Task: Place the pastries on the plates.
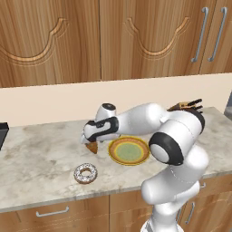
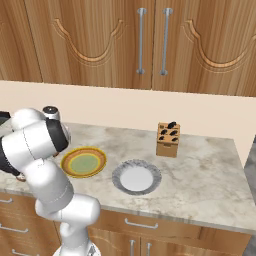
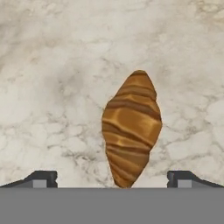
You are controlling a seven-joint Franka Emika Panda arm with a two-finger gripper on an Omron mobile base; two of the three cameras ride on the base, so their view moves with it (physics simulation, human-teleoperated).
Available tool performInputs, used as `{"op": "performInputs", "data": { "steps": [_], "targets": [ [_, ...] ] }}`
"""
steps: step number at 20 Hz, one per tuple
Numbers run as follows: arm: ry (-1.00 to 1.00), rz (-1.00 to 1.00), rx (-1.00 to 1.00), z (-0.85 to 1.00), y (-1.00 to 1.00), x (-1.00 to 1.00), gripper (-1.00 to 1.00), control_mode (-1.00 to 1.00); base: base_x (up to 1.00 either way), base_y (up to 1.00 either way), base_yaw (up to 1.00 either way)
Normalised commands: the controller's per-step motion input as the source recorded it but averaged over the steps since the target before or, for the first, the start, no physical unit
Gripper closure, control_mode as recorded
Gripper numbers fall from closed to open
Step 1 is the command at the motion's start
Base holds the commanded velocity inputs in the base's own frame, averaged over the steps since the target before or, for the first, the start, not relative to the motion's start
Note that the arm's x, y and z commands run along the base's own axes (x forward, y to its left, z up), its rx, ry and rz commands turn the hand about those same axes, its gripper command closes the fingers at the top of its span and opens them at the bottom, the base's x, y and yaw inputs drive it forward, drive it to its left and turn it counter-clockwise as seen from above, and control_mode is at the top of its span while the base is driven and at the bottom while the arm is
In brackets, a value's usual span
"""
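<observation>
Under the hand (image 3: 112, 179), croissant (image 3: 131, 127) bottom tip cut off.

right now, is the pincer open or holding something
Pincer: open, holding nothing; its fingertips stand wide apart on either side of the croissant, which lies on the counter.

Both base views look down from behind the arm, sharing the worktop (image 1: 41, 154) and the yellow-orange plate (image 1: 129, 151). The hand view looks seemingly straight down, close over the croissant (image 3: 131, 127).
</observation>
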Motion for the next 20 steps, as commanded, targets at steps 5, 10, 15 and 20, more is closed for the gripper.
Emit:
{"op": "performInputs", "data": {
  "steps": [5, 10, 15, 20],
  "targets": [
    [0.00, 0.00, 0.00, -0.27, 0.08, 0.32, -1.00, -1.00, 0.00, 0.00, 0.00],
    [0.00, 0.00, 0.00, -0.42, 0.04, 0.23, -1.00, -1.00, 0.00, 0.00, 0.00],
    [0.00, 0.00, 0.00, -0.47, 0.03, 0.21, -1.00, -1.00, 0.00, 0.00, 0.00],
    [0.00, 0.00, 0.00, -0.47, 0.20, 0.06, 1.00, -1.00, 0.00, 0.00, 0.00]
  ]
}}
